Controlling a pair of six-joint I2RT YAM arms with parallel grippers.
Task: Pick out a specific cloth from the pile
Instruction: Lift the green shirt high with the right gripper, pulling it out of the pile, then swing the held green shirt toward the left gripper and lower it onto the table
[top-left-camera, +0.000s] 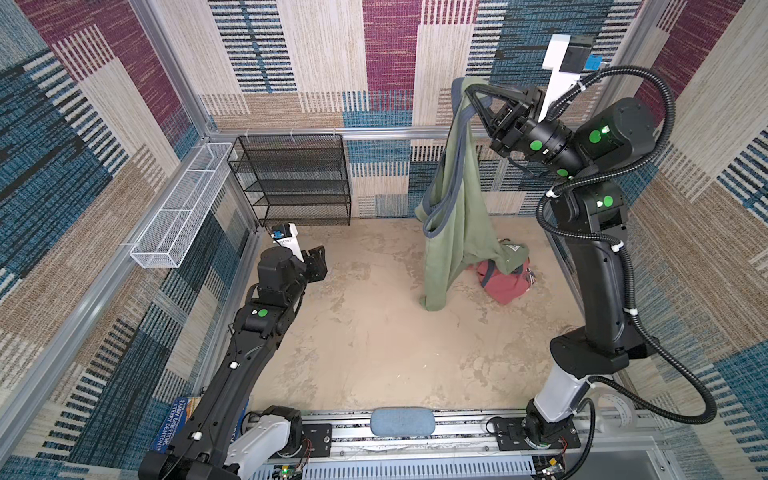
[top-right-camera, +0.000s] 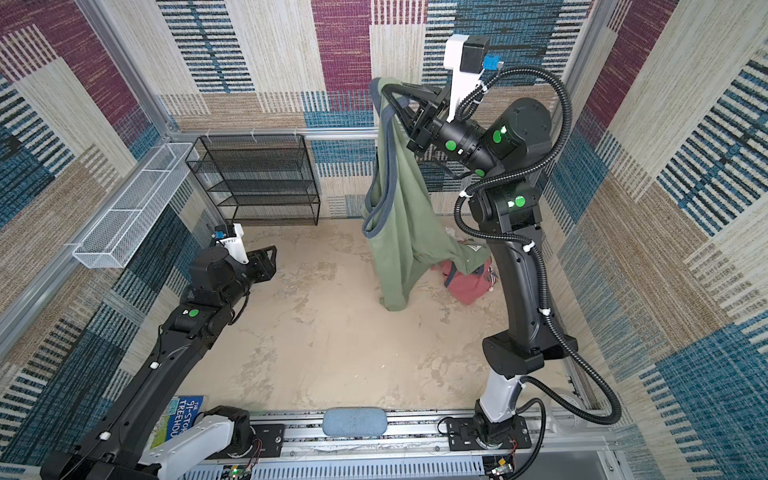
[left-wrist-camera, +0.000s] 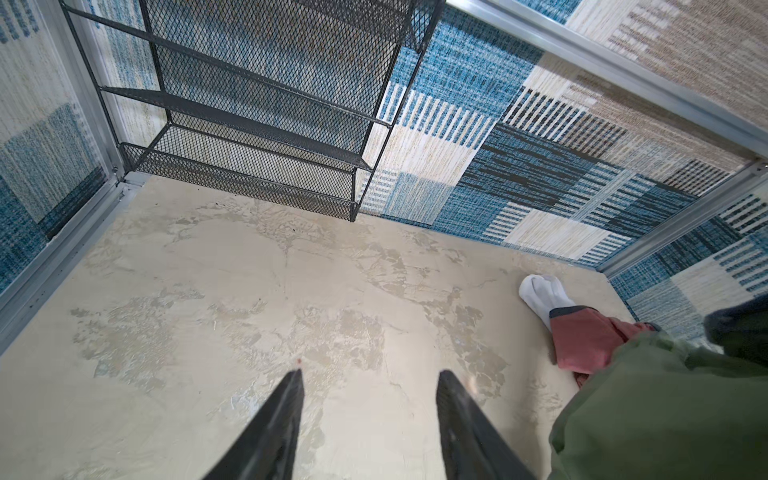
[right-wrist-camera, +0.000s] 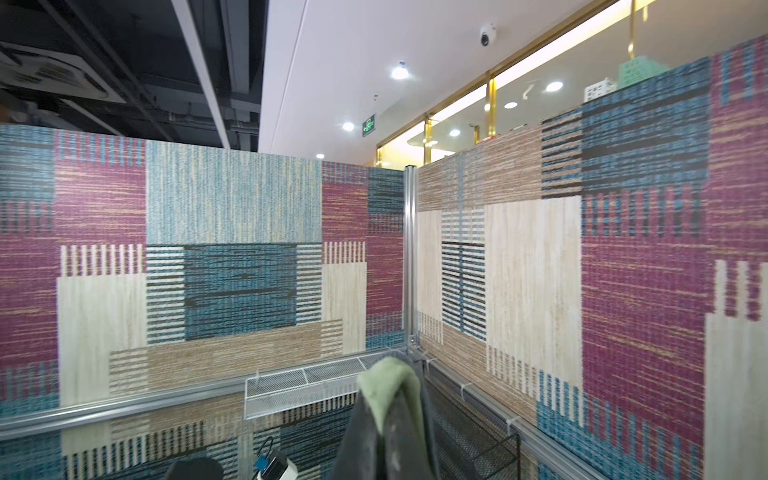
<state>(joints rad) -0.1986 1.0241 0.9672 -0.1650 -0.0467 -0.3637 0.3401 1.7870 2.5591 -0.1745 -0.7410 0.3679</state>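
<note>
Hanging from the right gripper (top-left-camera: 468, 89), jaws pinching it, the cloth (top-left-camera: 457, 224) is trailing onto the pile (top-left-camera: 505, 283); left gripper (left-wrist-camera: 370, 376) jaws spread.

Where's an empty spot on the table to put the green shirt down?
The wide bare tabletop between the left tool and the hanging green cloth, and in front of the black shelf. It is clear of the pile at the far right.

cloth (top-left-camera: 457, 216): olive-green garment with grey-blue trim bands, hanging tall from its bunched top; lower end at or just above the surface (top-left-camera: 374, 332), a labelled corner draped over the pile.
pile (top-left-camera: 505, 284): crumpled rust-red and white clothes, far right.
</note>
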